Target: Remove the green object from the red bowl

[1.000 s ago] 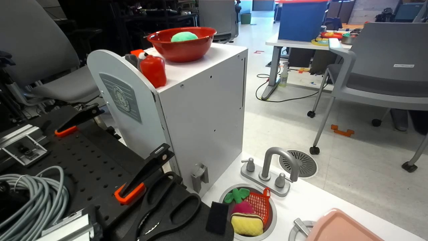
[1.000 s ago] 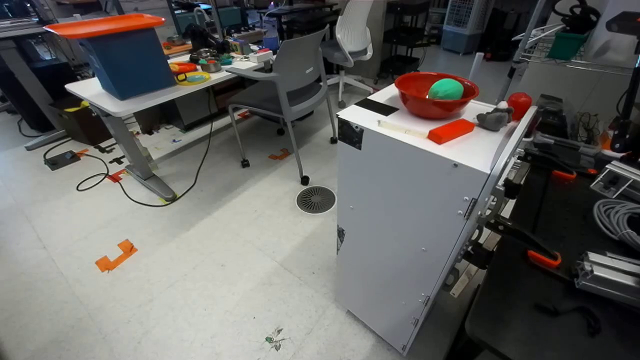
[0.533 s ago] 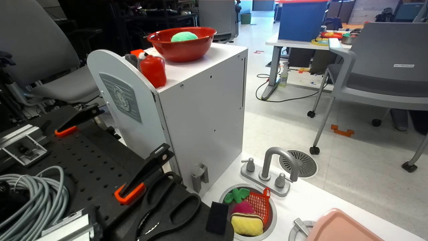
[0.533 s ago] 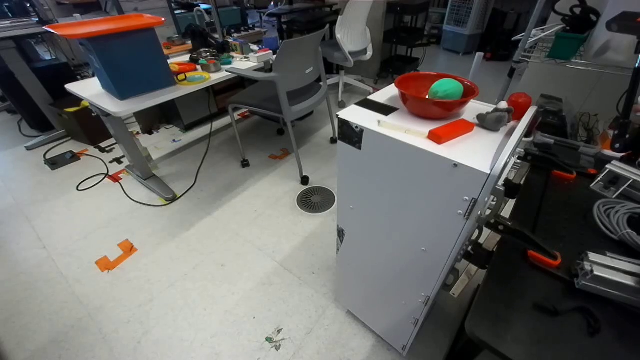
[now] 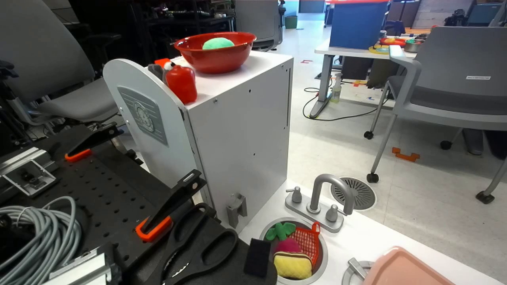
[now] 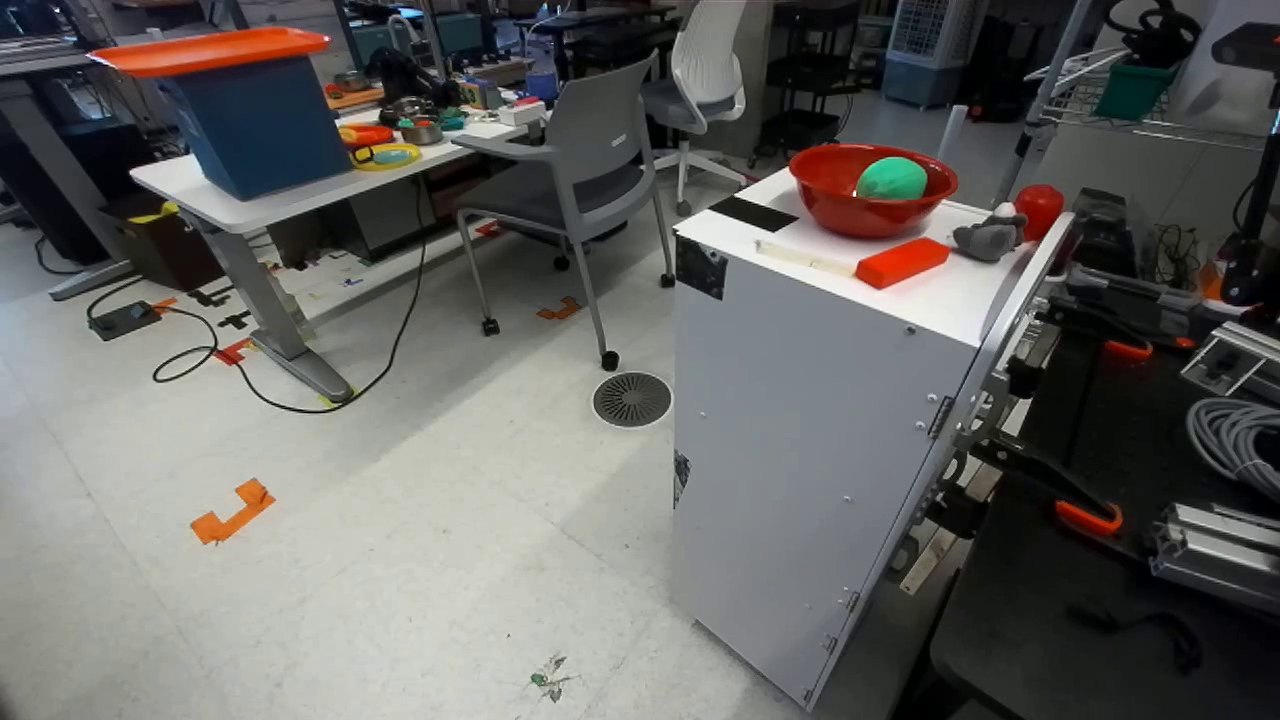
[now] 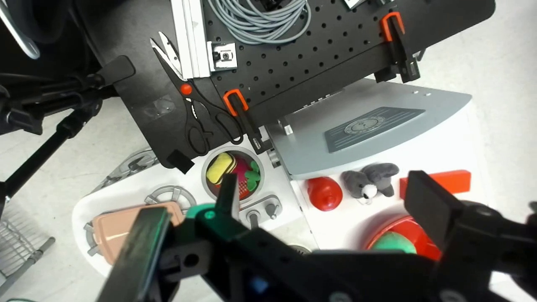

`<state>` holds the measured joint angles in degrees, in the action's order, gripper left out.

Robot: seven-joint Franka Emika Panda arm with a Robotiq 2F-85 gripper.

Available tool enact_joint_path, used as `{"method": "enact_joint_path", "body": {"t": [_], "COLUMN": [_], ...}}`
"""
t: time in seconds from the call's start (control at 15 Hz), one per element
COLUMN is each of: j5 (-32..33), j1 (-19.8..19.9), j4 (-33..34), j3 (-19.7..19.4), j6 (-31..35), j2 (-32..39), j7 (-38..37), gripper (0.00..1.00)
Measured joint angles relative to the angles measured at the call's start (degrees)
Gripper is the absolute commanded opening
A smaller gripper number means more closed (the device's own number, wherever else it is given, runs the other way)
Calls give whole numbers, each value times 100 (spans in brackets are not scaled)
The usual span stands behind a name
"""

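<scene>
I see wrist view bright, white worktop (image 7: 340, 226) near blown out, right edge melting into pale floor (image 7: 509, 138); end effector (image 7: 323, 186) dark, out of focus. Both exterior views sharper, background (image 5: 166, 29) dim past far worktop edge.

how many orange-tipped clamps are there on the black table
2. One clamp is beside the scissors; another clamp is farther along the table. Others could be hidden.

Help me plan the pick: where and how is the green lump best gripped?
Likely across opposite sides of the lump, coming straight down: its rounded top lies exposed in both exterior views, while the bowl rings it, hindering a sideways approach.
</scene>
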<state>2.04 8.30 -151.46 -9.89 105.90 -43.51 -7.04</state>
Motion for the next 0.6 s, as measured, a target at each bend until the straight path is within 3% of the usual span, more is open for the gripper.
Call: {"method": "enact_joint_path", "body": {"t": [0.6], "j5": [8], "j1": [75], "j4": [97], "j3": [93], "j6": [-2], "j2": [152], "j7": [-8], "gripper": [100]}}
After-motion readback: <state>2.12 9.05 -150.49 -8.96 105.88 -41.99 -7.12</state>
